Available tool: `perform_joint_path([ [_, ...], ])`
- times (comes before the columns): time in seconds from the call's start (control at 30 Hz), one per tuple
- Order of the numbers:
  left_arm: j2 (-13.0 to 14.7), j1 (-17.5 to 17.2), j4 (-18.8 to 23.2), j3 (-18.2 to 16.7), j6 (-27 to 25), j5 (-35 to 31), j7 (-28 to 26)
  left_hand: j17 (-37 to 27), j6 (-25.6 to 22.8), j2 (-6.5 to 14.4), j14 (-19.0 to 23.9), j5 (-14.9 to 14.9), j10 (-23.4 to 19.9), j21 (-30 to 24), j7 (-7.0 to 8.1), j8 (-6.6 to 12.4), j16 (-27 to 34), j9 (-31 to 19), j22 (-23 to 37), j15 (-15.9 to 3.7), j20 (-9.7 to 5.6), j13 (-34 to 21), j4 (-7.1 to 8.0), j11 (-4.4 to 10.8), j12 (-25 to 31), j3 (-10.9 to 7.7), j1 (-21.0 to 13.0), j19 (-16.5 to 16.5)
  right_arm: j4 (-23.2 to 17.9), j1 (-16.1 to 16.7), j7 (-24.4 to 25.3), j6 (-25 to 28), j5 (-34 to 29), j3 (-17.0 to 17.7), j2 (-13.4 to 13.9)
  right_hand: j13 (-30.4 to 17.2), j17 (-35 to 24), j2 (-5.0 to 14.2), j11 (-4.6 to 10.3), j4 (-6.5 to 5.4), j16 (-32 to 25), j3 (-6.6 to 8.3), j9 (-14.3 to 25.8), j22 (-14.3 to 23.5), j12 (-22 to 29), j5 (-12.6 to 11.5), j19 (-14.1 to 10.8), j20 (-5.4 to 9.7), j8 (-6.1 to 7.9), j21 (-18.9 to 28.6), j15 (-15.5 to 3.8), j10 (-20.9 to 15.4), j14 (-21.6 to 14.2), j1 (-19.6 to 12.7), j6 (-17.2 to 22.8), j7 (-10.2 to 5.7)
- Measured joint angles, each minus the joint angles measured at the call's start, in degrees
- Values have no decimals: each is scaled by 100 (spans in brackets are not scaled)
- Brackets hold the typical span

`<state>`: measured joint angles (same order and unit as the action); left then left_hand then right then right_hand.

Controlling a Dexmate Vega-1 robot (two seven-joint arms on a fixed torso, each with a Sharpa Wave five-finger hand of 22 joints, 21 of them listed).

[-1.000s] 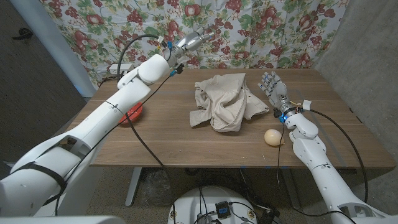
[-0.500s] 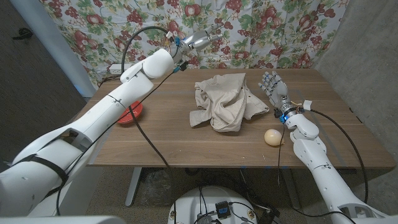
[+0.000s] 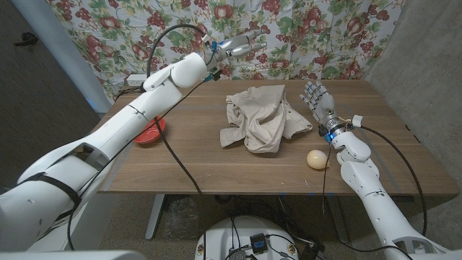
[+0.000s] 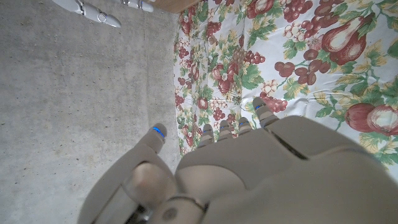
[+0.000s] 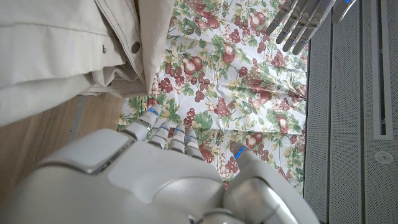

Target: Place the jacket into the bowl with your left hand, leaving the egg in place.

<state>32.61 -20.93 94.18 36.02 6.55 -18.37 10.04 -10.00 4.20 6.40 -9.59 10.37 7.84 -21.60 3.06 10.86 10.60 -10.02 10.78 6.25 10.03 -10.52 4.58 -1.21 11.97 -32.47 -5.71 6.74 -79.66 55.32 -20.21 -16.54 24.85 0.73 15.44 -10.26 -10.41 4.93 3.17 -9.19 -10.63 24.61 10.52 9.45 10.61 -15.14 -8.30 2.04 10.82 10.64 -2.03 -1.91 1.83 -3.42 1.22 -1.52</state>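
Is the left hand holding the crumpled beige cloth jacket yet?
No: the left hand is raised near the floral curtain, empty, while the crumpled beige cloth jacket lies on the table.

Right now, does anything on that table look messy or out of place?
The jacket lies crumpled in a heap mid-table, not in the bowl at the left edge. The egg sits loose beside it. Nothing looks spilled or broken.

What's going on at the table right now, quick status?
Left hand raised above the far edge, holding nothing. Right hand open beside the jacket. Jacket crumpled mid-table, bowl apart, egg untouched. Nothing between jacket and bowl.
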Motion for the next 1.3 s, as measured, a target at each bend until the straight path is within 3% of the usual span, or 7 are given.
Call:
perform_joint_path([
  [0.83,-168,255,-259,306,105,-645,115,0,-28,-1,112,0,-26,-1,36,0,2,1,0,-67,51,0,-51,96,0,1,-1,-93,-49,-27,-60,-105,-24,-3,13,0,0,0,-1,24,0,24,0,0,0,0,0,0,0,0,0,1,0,0,0,0],
  [1.07,-207,314,-325,408,92,-856,138,0,41,-115,187,0,13,-2,147,-28,2,1,0,-143,144,0,-88,197,0,39,-36,-186,-19,-54,-81,-133,-32,-12,15,0,0,0,-1,24,0,24,0,0,0,0,0,0,0,0,0,1,0,0,0,1],
  [1.3,-230,354,-340,521,-32,-1126,139,15,73,-259,249,-22,-18,-2,426,-27,2,1,0,-204,184,0,-248,247,0,101,-74,-226,33,-90,-98,-148,-33,-19,15,0,0,0,-13,24,0,24,0,0,0,0,-25,24,0,0,2,-11,-2,0,0,1],
])
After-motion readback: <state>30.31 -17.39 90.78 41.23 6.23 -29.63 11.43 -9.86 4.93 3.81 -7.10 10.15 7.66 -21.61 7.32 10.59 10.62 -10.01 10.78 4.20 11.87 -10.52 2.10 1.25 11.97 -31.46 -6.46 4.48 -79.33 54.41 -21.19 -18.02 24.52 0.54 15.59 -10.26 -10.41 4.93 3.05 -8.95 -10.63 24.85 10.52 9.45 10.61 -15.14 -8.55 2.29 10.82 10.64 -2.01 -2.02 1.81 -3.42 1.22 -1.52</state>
